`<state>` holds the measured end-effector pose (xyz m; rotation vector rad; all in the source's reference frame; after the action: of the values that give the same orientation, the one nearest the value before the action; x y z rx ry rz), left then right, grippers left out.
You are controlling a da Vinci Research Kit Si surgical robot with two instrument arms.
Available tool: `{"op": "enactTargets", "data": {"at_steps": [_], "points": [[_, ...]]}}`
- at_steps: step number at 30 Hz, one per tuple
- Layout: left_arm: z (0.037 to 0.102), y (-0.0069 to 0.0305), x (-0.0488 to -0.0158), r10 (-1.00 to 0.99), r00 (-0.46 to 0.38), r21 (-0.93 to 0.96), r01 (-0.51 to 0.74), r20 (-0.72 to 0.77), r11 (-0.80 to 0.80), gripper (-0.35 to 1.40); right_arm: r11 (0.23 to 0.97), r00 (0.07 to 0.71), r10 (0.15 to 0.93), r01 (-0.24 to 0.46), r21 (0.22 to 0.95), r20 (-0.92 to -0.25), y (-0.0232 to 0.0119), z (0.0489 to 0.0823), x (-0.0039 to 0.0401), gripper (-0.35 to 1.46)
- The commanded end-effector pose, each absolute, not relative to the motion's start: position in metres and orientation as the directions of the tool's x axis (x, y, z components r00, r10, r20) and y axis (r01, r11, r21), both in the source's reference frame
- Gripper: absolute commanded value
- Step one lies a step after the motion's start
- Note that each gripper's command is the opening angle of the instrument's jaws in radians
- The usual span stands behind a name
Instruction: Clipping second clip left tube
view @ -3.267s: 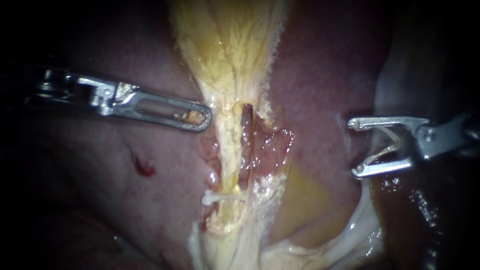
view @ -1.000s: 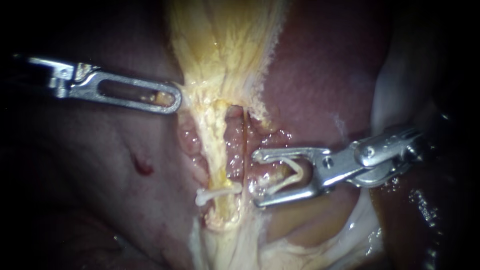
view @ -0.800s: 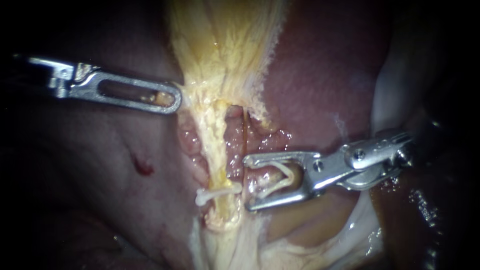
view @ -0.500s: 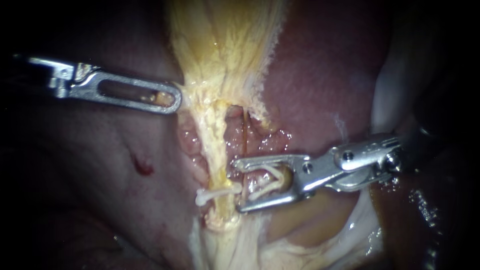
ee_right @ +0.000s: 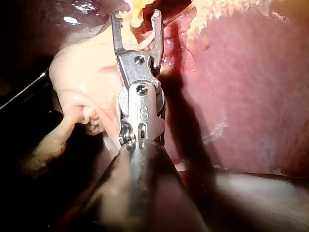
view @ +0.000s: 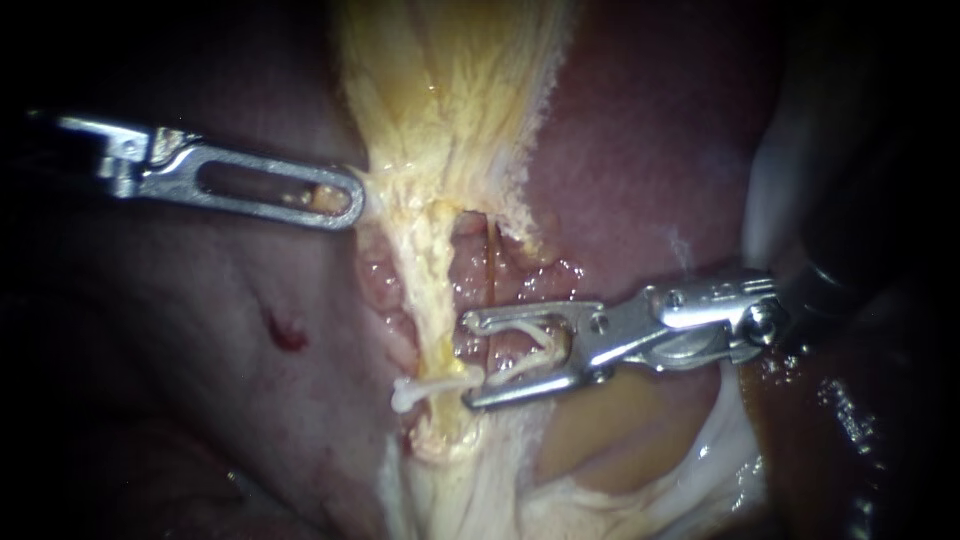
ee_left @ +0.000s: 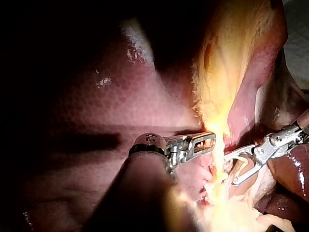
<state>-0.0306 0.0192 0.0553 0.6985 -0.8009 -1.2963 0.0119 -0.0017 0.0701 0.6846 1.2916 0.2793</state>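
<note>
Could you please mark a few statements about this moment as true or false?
1. A white placed clip already sits across the left tube. True.
2. The right instrument has its jaws pressed flat together and empty. False: they stand apart and hold a loaded clip, which is not yet closed.
3. The left instrument reaches in below the placed clip. False: its tip lies higher up, at the edge of the yellowish tissue.
4. In the endoscope view, the right instrument's tip lies just right of the placed clip. True.
</note>
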Motion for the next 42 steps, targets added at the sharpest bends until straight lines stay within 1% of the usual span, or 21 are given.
{"op": "enactTargets", "data": {"at_steps": [1,15,25,42], "points": [[0.0552,0.0192,-0.0306,-0.989,0.087,0.823,0.549,0.119,0.147,-0.35,0.774,0.277,0.553,0.179,0.608,-0.786,-0.0016,0.0703,0.0118,0.44],[0.0550,0.0191,-0.0307,-0.989,0.088,0.824,0.548,0.118,0.147,-0.35,0.769,0.278,0.560,0.176,0.615,-0.780,-0.0010,0.0718,0.0117,0.44],[0.0550,0.0191,-0.0307,-0.989,0.088,0.824,0.548,0.118,0.147,-0.35,0.763,0.280,0.567,0.177,0.622,-0.775,-0.0011,0.0719,0.0122,0.44],[0.0551,0.0190,-0.0308,-0.989,0.089,0.825,0.546,0.117,0.147,-0.35,0.722,0.258,0.596,0.244,0.648,-0.761,-0.0029,0.0718,0.0154,0.44]]}}
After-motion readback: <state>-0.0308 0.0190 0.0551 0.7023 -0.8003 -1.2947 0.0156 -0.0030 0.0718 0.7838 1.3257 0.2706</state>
